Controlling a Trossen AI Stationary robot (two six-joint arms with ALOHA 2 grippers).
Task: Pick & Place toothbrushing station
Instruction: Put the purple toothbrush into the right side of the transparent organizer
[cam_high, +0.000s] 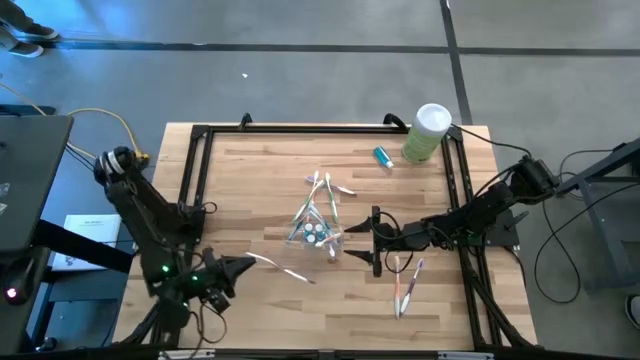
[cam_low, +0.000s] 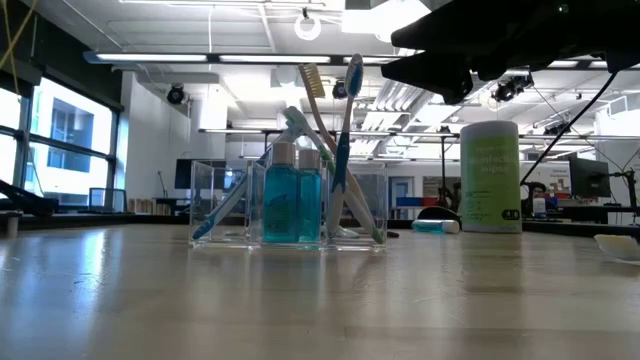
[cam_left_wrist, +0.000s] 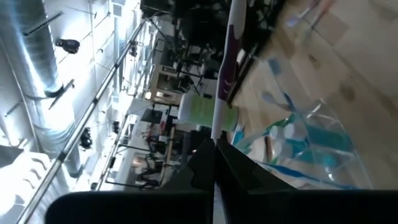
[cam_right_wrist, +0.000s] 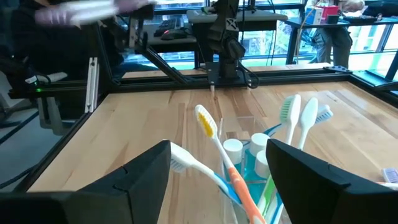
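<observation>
Wood counter in an open lab, clear cup mid-counter w/ brushes & blue tubes inside.
Right gripper hangs just right of the cup, fingers spread wide w/ nothing betw. them, facing left at it; it's the nearer arm. Two loose toothbrushes lie on the counter near side of that gripper, long axes running near-far. Left gripper sits near-left of the cup, clamped on a white toothbrush whose length points right toward the cup. Green canister far right, w/ a stray tube beside it.
</observation>
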